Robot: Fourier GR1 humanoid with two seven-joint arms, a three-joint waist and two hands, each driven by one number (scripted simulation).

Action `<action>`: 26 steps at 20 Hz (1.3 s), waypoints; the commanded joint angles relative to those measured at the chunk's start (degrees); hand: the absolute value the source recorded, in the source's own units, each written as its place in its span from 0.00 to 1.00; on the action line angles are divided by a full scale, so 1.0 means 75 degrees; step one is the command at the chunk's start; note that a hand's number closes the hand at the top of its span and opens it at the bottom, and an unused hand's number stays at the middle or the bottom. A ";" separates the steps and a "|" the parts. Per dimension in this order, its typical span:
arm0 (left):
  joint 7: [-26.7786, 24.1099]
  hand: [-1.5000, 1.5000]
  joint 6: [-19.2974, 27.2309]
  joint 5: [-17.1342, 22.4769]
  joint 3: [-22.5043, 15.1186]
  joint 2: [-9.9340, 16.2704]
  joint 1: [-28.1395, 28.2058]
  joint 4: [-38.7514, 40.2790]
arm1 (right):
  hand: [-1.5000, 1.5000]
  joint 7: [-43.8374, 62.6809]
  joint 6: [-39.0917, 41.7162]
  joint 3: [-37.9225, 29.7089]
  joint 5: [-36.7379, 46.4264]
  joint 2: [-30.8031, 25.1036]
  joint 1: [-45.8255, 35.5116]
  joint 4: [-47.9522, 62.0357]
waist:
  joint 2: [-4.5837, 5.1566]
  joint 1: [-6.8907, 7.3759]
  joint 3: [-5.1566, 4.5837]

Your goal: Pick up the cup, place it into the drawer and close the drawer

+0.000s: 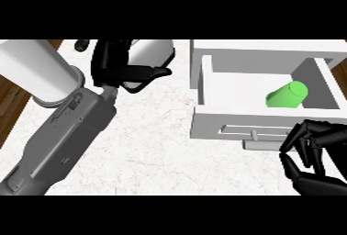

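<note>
A green cup [287, 95] stands on its end inside the open white drawer [210, 121], toward its right half. My right hand [317, 158] sits at the lower right, just in front of the drawer's front panel and its handle [256, 134], fingers curled and holding nothing. My left hand [116, 64] is raised at the upper left over the marble counter, its fingers hanging relaxed and nothing in them.
A large white cylinder [37, 69] stands at the far left beside my left forearm. A white rounded object [152, 51] shows behind the left hand. Wooden floor shows past the counter's left edge [13, 98].
</note>
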 commanded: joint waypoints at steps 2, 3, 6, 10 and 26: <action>0.0518 0.00 -0.0048 0.0108 0.0209 0.1042 0.1661 -0.1906 | 1.00 0.0427 -0.0275 0.0318 0.0710 0.0092 -0.0471 0.0279 | 0.0020 -0.0005 -0.0001; 0.0421 0.00 -0.0422 0.0242 0.0516 0.1225 0.1809 -0.1890 | 1.00 0.0470 -0.0416 0.0732 0.1161 0.0303 -0.0228 0.0082 | 0.0037 -0.0080 -0.0002; 0.0110 0.00 -0.0972 0.0250 0.0655 0.1457 0.2647 -0.2053 | 1.00 -0.0523 -0.0303 0.0780 0.2087 0.0022 -0.0447 0.0935 | 0.0071 -0.0071 -0.0001; 0.0102 0.00 -0.1037 0.0379 0.0802 0.1510 0.2984 -0.2261 | 1.00 -0.1406 -0.0317 0.1651 0.3910 -0.0599 -0.0286 0.0974 | 0.0071 -0.0053 -0.0003; -0.0211 0.00 -0.2873 0.0198 0.2038 0.1928 0.4942 -0.2776 | 0.00 -0.2598 -0.1822 0.2116 0.6590 0.0030 -0.2644 0.6244 | 0.0099 -0.0166 0.0002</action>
